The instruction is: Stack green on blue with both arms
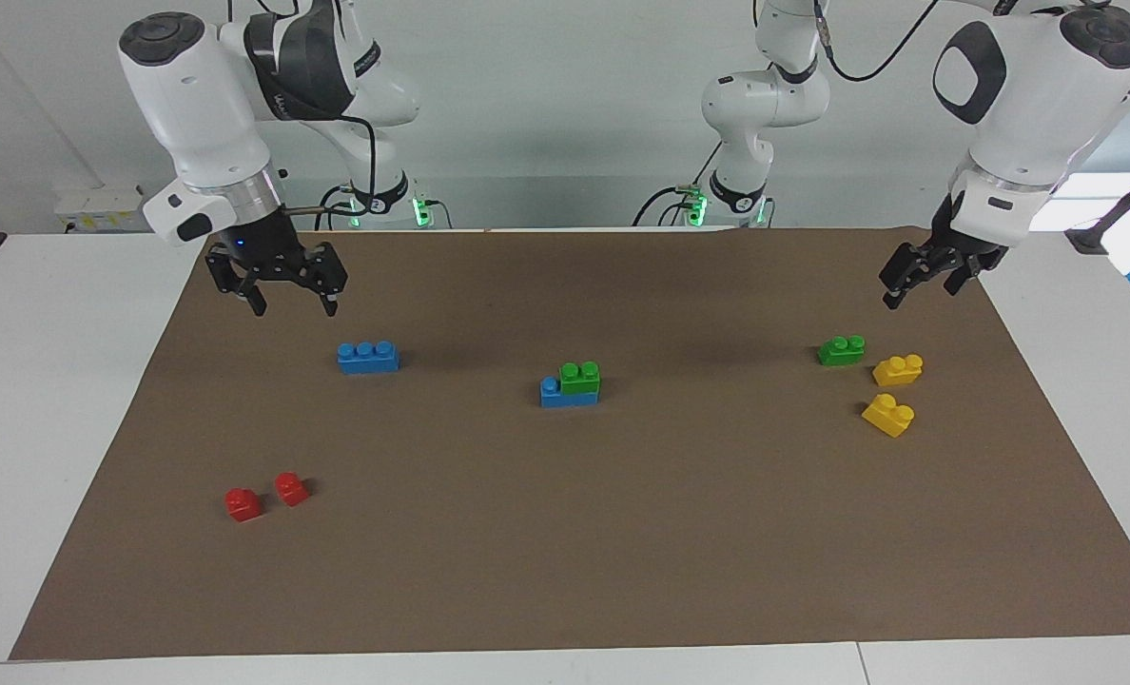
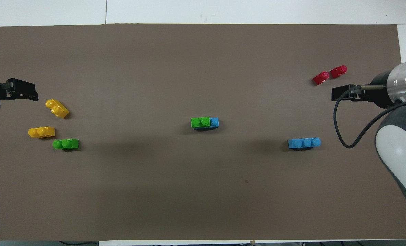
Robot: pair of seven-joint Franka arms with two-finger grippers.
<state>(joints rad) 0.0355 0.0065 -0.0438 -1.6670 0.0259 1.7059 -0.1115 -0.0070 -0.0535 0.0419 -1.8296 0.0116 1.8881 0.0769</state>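
Observation:
At the middle of the brown mat (image 1: 679, 533) a green brick (image 1: 580, 378) sits stacked on a blue brick (image 1: 555, 393), covering two of its studs; from above the same green brick (image 2: 200, 122) leaves one blue stud (image 2: 215, 121) bare. A loose green brick (image 1: 841, 350) (image 2: 65, 144) lies toward the left arm's end. A loose blue brick (image 1: 367, 357) (image 2: 304, 142) lies toward the right arm's end. My left gripper (image 1: 919, 290) (image 2: 32, 94) hangs open and empty over the mat's edge by the loose green brick. My right gripper (image 1: 294, 306) (image 2: 334, 94) hangs open and empty above the mat, clear of the loose blue brick.
Two yellow bricks (image 1: 898, 369) (image 1: 888, 414) lie beside the loose green brick. Two small red bricks (image 1: 243, 503) (image 1: 291, 488) sit farther from the robots than the loose blue brick. White tabletop (image 1: 61, 381) borders the mat.

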